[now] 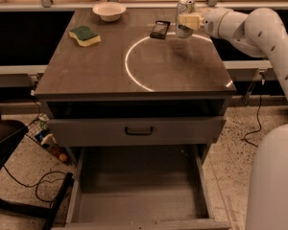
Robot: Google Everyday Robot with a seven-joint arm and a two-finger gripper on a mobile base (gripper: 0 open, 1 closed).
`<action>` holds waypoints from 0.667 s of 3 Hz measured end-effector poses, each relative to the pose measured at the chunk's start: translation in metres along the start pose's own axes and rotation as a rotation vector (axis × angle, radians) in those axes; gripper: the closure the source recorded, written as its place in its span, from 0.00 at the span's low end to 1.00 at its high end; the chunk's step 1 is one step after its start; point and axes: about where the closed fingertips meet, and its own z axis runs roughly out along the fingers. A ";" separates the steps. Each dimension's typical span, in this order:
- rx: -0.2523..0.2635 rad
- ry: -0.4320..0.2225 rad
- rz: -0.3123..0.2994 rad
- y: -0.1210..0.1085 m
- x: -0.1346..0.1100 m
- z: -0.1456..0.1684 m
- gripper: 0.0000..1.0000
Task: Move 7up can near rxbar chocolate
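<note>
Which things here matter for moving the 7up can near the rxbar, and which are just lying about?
Job: 7up can; rxbar chocolate; tool, at the can, back right of the table.
Lying about: sponge; bowl; open drawer.

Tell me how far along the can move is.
Nearly done: the 7up can is upright close beside the rxbar chocolate, a small gap between them, at the back of the table. In hand: the gripper is at the can. Left: set the can down, let go, then withdraw the arm, leaving the can standing there.
</note>
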 end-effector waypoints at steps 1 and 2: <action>0.023 0.000 0.016 -0.003 0.018 0.008 1.00; 0.020 -0.006 0.031 0.000 0.032 0.021 0.97</action>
